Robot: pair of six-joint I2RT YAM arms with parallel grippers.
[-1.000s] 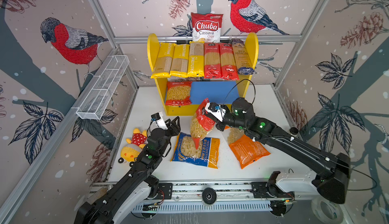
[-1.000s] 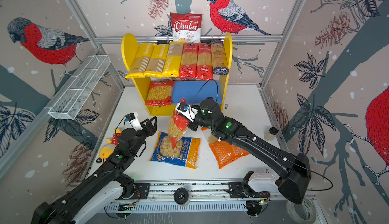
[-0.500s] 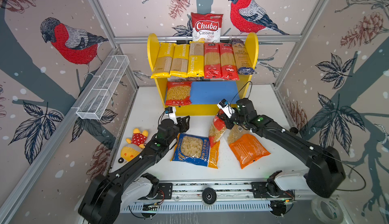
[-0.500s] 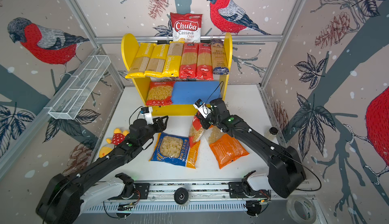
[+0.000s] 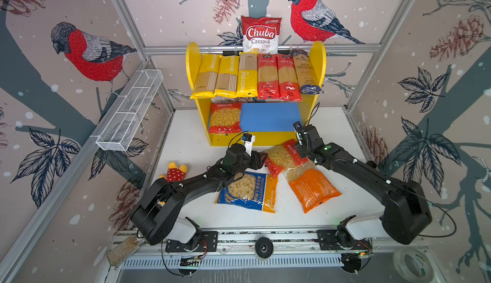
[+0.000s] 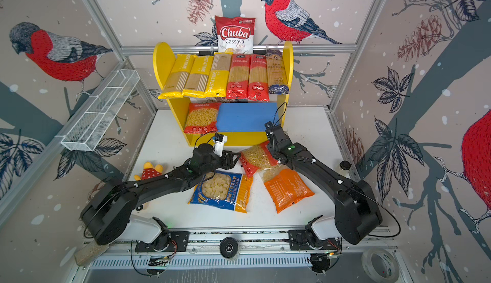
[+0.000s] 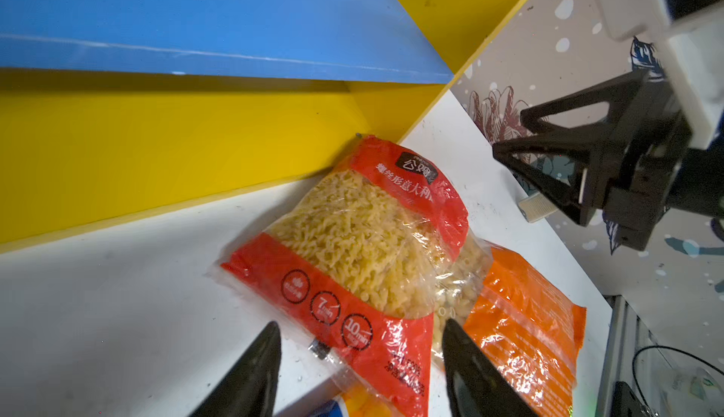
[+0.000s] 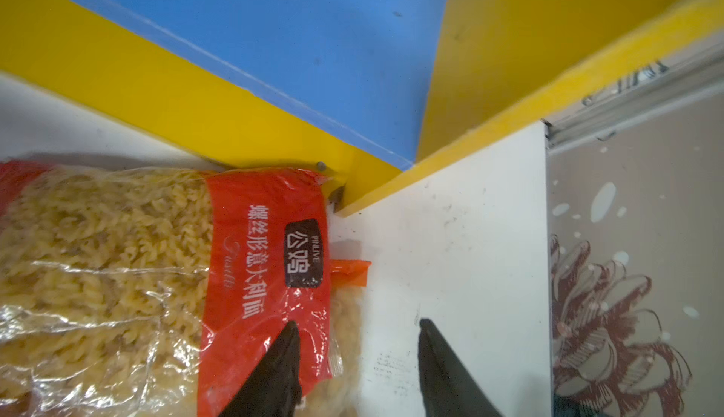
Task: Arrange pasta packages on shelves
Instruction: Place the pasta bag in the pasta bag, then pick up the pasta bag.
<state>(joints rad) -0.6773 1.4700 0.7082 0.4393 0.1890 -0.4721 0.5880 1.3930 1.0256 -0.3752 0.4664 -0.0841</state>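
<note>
Fusilli bag (image 5: pixel 285 157) lay on the surface against the shelves (image 5: pixel 255 135), partly over the orange bag (image 5: pixel 313 190); left pincer (image 7: pixel 360 356) gaped around its bottom edge; right pincer (image 8: pixel 356 340) stood apart, one finger over its top; slippery film might slide, dragging the orange bag along.

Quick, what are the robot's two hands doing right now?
Left gripper: open, holding nothing.
Right gripper: open, holding nothing, one finger over the red pasta bag.

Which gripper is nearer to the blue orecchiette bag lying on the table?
Left. The left gripper hovers open just past the blue orecchiette bag, its arm crossing the bag's corner. The right gripper, open, sits farther off, beyond the red fusilli bag.
</note>
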